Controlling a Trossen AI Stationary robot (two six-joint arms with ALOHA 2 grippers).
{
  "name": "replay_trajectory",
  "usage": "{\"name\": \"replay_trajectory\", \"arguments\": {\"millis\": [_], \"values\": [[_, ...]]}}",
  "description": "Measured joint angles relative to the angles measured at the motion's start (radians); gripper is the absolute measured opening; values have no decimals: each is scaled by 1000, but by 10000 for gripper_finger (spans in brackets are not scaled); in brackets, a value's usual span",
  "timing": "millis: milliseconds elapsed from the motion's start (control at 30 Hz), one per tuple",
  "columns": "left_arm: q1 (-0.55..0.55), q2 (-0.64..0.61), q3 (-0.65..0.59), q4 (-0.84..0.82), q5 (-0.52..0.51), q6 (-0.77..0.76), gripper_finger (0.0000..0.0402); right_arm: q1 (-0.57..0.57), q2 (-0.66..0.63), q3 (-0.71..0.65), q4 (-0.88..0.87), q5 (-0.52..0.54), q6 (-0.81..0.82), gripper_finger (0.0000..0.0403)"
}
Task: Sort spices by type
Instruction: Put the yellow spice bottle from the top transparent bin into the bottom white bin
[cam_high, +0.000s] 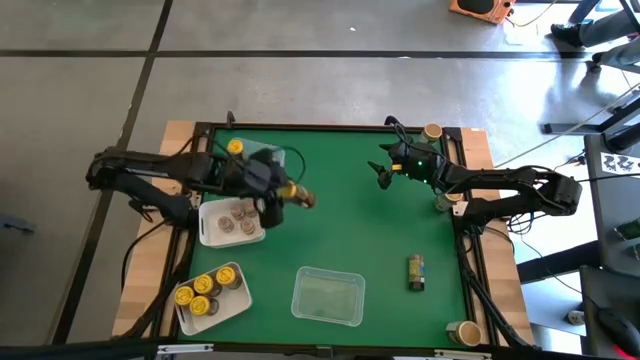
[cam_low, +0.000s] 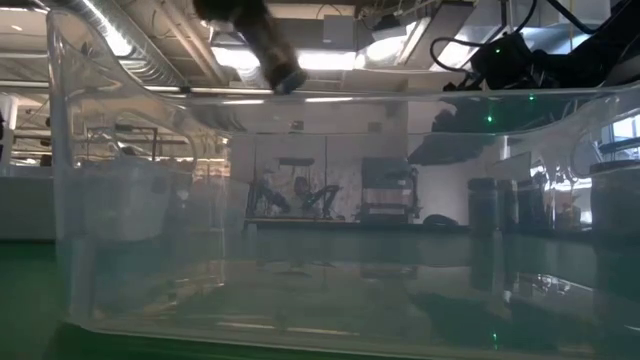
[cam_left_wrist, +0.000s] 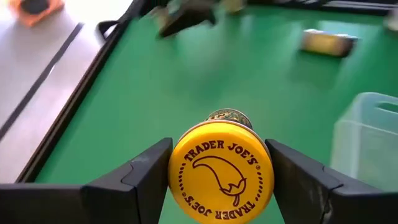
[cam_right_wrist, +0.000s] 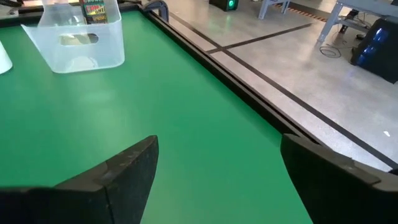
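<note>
In the left wrist view a yellow-lidded spice jar (cam_left_wrist: 221, 172) is seen clamped between the two fingers (cam_left_wrist: 142, 180) of the left pincer (cam_left_wrist: 221, 177), its lid facing the camera and its body pointing away over the green tabletop (cam_left_wrist: 186, 81); a lying jar (cam_left_wrist: 328, 42) is made out beyond, blurred. In the high view the same held jar (cam_high: 297, 194) is shown lying level at the left pincer (cam_high: 283, 196), above the felt just beside a white tray (cam_high: 206, 228) holding brownish-lidded jars (cam_high: 239, 212); a nearer tray (cam_high: 234, 302) of yellow-lidded jars (cam_high: 201, 285) and an empty clear tray (cam_high: 328, 296) are shown at the near edge, of which the left wrist view gives only the clear one. The lying jar (cam_high: 416, 271) is placed well apart, toward the right. The right pincer (cam_high: 383, 172) is held open and empty over the far right of the felt; its spread fingers (cam_right_wrist: 124, 171) are confirmed in the right wrist view, where a clear tray (cam_right_wrist: 78, 46) is seen farther off. In the low view the held jar and the right arm are shown above and behind a clear tray wall (cam_low: 300, 200).
</note>
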Motion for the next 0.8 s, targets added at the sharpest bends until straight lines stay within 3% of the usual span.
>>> {"name": "replay_trajectory", "arguments": {"millis": [233,400,567,800], "values": [[-140,106,0,143,3,48,235,-1,0,0,0,0,1,337],[-247,179,68,114,3,-37,235,-1,0,0,-5,0,2,337],[-377,226,159,-4,-23,-220,235,-1,0,0,-20,-40,25,337],[-555,231,182,-130,-31,-630,235,0,0,0,-14,-60,27,337]]}}
